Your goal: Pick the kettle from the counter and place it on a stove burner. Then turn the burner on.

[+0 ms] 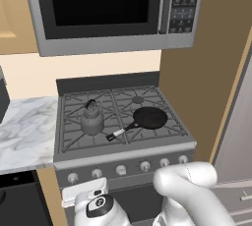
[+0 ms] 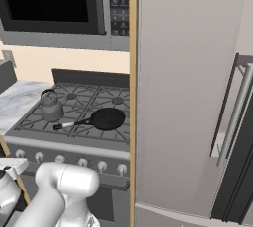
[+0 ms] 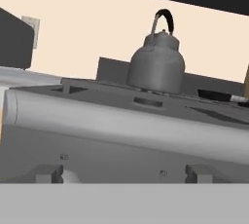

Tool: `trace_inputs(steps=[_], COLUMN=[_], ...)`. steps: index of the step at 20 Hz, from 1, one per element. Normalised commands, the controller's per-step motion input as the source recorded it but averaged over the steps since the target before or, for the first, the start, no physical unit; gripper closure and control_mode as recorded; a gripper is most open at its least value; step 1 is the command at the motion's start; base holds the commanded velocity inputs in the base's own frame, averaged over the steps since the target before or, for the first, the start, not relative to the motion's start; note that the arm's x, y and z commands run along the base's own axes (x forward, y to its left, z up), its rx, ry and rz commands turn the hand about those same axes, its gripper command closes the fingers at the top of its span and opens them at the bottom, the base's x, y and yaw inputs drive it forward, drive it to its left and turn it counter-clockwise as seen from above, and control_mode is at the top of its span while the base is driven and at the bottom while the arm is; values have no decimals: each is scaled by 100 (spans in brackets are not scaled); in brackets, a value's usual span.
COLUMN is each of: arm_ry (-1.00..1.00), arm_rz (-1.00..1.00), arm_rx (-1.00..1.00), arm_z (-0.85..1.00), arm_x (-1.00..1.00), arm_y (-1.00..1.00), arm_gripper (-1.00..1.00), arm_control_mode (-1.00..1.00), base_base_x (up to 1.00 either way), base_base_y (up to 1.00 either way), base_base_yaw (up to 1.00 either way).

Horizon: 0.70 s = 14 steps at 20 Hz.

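Kettle (image 1: 91, 118) sits on front-left burner grate (image 1: 74, 131), beside pan (image 1: 147, 118); placing done. Gripper (image 3: 125, 175) low before stove front, fingers apart, holding nothing. Next: probably reach the matching knob (image 1: 73, 177).

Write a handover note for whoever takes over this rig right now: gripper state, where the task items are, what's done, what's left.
Gripper: low in front of the stove, fingers apart, holding nothing.
Kettle: upright on the grate over the front-left stove burner, off the counter. Frying pan sits on the grate to its right.
Done: kettle placed on a burner.
Left: turn that burner on at the front knobs; which knob serves it cannot be told from here.
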Motion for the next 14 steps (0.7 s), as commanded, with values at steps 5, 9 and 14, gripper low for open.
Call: trace_inputs(steps=[5,9,14], arm_ry=[0,0,0], arm_rz=[0,0,0], arm_rx=[0,0,0], arm_z=[-20,-20,-7], arm_x=[6,2,4], arm_y=[30,46,26], arm_gripper=[-100,-100,-100], arm_control_mode=[-100,-100,-100], base_base_x=[0,0,0], base_base_y=[0,0,0], base_base_yaw=[0,0,0])
